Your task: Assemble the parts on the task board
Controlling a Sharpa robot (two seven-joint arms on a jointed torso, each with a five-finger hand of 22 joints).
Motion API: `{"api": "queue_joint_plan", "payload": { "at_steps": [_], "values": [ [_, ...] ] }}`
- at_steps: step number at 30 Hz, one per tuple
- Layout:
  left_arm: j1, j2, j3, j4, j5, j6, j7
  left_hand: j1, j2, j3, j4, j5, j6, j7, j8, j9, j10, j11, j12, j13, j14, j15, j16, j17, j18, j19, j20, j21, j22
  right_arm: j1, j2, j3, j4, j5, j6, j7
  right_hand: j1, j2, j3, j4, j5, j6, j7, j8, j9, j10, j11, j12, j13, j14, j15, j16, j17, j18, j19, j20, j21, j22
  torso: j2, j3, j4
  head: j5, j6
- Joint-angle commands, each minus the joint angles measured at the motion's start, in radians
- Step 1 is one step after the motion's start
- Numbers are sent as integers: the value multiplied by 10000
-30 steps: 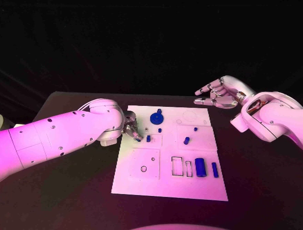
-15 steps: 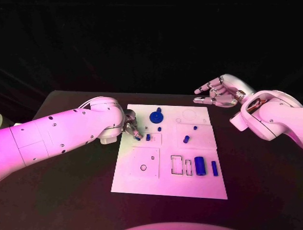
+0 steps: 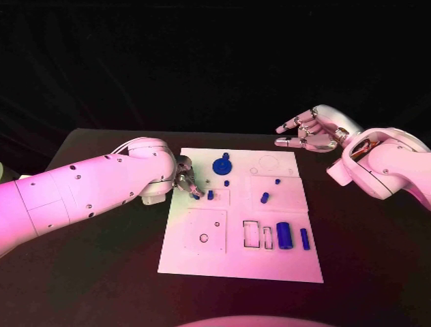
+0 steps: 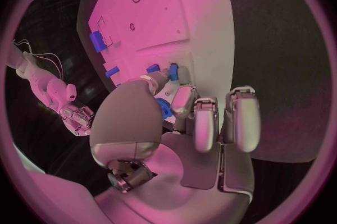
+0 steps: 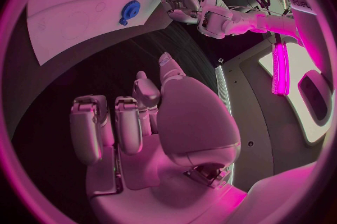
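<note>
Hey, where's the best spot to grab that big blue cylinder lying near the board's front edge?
Probably around the middle of the cylinder, from above, fingers across its narrow width. It lies flat with its long axis front to back, close beside a thinner blue bar.

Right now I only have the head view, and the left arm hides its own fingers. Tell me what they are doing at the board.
Observer: In the left wrist view, the left hand has its thumb tip beside a small upright blue peg near the edge of the task board. I cannot confirm a grip.
Operator: Check the right palm too.
Observer: The right wrist view shows the right hand with a bare palm, its fingers holding nothing.
</note>
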Motion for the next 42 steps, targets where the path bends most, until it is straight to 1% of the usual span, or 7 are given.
{"api": "queue_joint_plan", "payload": {
  "at_steps": [1,9,17,22,25,30,42],
  "values": [
    [-79,35,-59,-25,86,210,-138,-172,-2,-124,35,40,92,12,52,0,43,-42,76,27,1053,-83,31,2633,-54,694,-77,51,1613,-5,3,1,17,-32,90,79,-42,16,-47,-5,63,-46,-1,37,8,-81,-6,-29,-9,828,51,-31,1839,105,500,45,-39,1633,-3,-2,-3,18,12],
    [-79,53,-59,-63,81,175,-144,-283,-13,-235,126,47,113,-2,92,7,64,-53,95,48,1053,-95,31,2633,-61,705,-89,72,1641,-5,2,1,17,-32,86,80,-44,18,-64,1,67,-53,0,34,7,-84,-5,-36,-17,826,51,-38,1831,109,493,45,-47,1619,2,-5,-8,22,20],
    [-79,62,-58,-89,80,160,-134,-523,-89,-527,342,55,168,-26,167,12,117,-73,151,113,1053,-109,31,2633,-77,730,-105,122,1709,-5,-1,1,14,-28,84,79,-59,22,-85,17,77,-58,2,31,6,-87,-4,-42,-26,825,52,-43,1825,109,492,45,-49,1617,-4,-2,-3,14,21],
    [-79,58,-58,-105,80,88,-128,-873,-230,-964,694,66,214,-26,208,-7,146,-74,175,141,1053,-111,31,2633,-83,740,-110,140,1737,-5,-4,1,16,-26,79,79,-64,24,-90,22,81,-59,2,31,6,-87,-3,-42,-26,825,52,-42,1827,110,491,45,-51,1615,-2,0,-6,30,30],
    [-79,45,-57,-119,80,-30,-122,-1046,-248,-1264,813,76,235,-24,223,-23,150,-72,174,141,1053,-112,31,2633,-86,744,-111,147,1750,-5,-8,1,18,-25,76,81,-64,24,-90,22,81,-59,2,31,6,-87,-3,-42,-26,825,52,-42,1827,110,491,45,-51,1615,1,-1,-4,27,39],
    [-80,15,-55,-127,80,-329,-109,-1358,-219,-1810,841,98,261,-34,240,-55,160,-77,183,153,1053,-115,31,2633,-86,746,-112,148,1758,-5,-14,1,19,-22,75,82,-64,24,-90,22,81,-59,2,31,6,-87,-3,-42,-26,825,52,-42,1827,110,491,45,-51,1615,6,-4,-3,26,51],
    [-83,-114,-18,-52,245,-900,-53,-1409,-215,-1997,847,104,262,-43,253,-65,160,-85,180,149,1053,-123,31,2633,-85,745,-119,144,1756,-5,-14,1,10,-19,80,88,-64,24,-90,22,81,-59,2,31,6,-87,-3,-42,-26,825,52,-42,1827,110,491,45,-51,1615,0,-11,4,11,36]
  ]
}}
